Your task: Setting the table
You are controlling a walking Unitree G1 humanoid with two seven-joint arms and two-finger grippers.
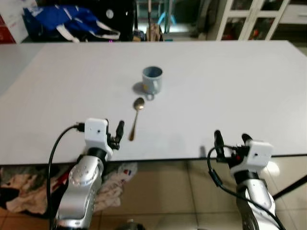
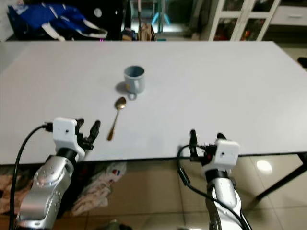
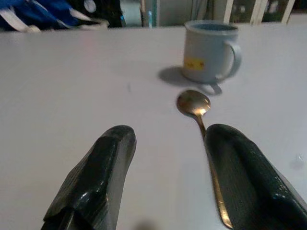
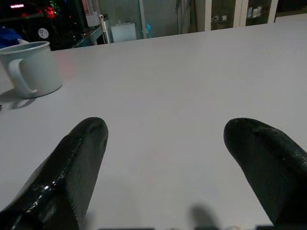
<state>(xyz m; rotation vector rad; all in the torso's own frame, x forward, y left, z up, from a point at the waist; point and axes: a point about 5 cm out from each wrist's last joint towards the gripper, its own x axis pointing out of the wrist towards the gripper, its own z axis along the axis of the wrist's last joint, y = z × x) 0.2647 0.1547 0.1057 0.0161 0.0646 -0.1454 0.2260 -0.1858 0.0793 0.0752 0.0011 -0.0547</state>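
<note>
Looking down on the wide white table (image 1: 230, 86), I see a blue bag with white straps (image 1: 67, 21) beyond its far edge and crumpled cloth (image 1: 29, 191) on the floor under its near edge. The pale blue ceramic mug (image 1: 152, 79) stands upright mid-table, a small yellow mark on its side that I cannot read. The golden metal spoon (image 1: 135, 115) lies just near of the mug, handle reaching to my left gripper (image 1: 115, 132), whose fingers are spread. My right gripper (image 1: 231, 140), also spread, is at the table's near edge, well apart from the mug.
</note>
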